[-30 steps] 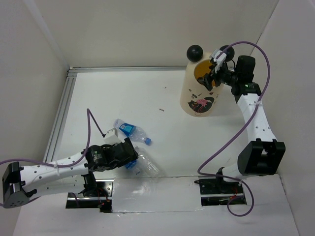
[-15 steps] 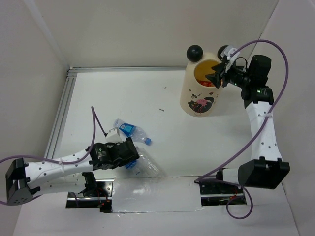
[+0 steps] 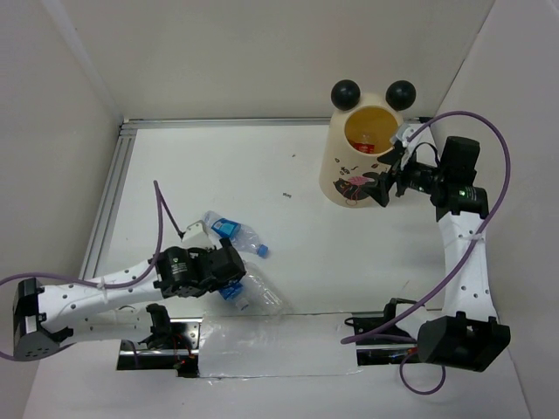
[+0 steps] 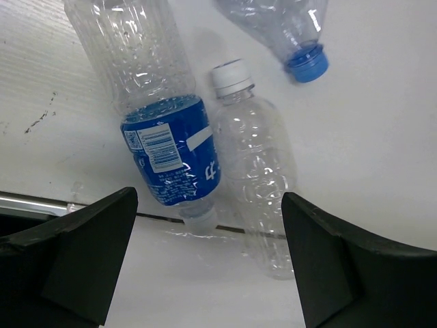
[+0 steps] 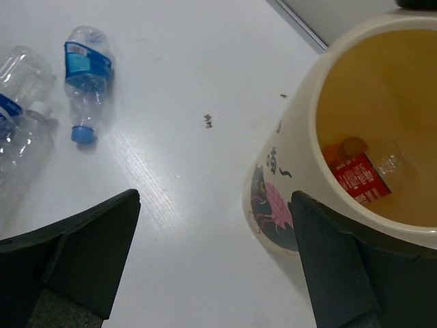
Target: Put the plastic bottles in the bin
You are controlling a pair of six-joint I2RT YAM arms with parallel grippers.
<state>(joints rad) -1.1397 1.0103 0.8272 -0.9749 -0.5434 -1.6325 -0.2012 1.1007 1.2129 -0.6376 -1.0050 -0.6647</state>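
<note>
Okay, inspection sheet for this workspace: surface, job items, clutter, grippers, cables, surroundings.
Surface: white table, a few dark specks.
Job's things: bin upright, red-labelled bottle inside; blue-labelled bottle, white-capped bottle and blue-capped bottle lying on the table.
Clutter: nothing seen.
Grippers: left gripper over the lying bottles, jaws open; right gripper beside the bin, jaws open, empty.
Cables: purple cable arcs off the right arm, another off the left.
Surroundings: white walls; metal rail along the table's edges.
</note>
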